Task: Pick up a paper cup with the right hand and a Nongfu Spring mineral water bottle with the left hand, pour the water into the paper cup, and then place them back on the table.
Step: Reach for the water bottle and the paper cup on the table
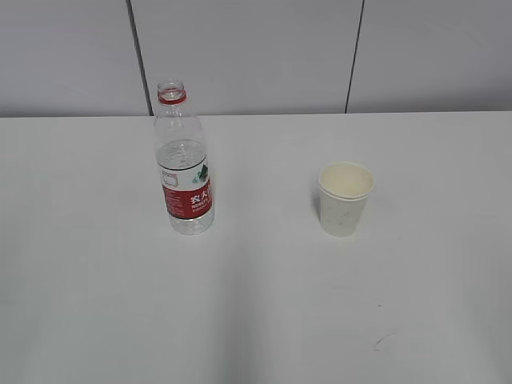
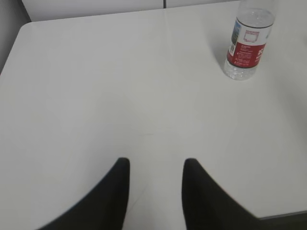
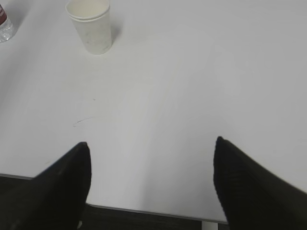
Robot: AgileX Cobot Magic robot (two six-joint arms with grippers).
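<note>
One Nongfu Spring mineral water bottle [image 1: 184, 164] and one paper cup [image 1: 345, 198] stand upright, well apart, on the table [image 1: 256, 320]. Left hand [image 2: 156, 165] jaws slightly parted, holding nothing; right hand [image 3: 151, 146] jaws spread wide, holding nothing, both well short of their objects.

1. In the left wrist view, the Nongfu Spring mineral water bottle [image 2: 248, 45] at the upper right is cut off by the top edge; its neck and mouth are out of frame.
2. In the right wrist view, only a sliver of that bottle [image 3: 5, 28] shows at the upper left edge.
3. The label's small print is too small to read in any view.
4. The left hand [image 2: 156, 165] and right hand [image 3: 151, 143] are cut off by the bottom edges; only dark fingertips show.
5. Neither arm appears in the exterior view.
</note>
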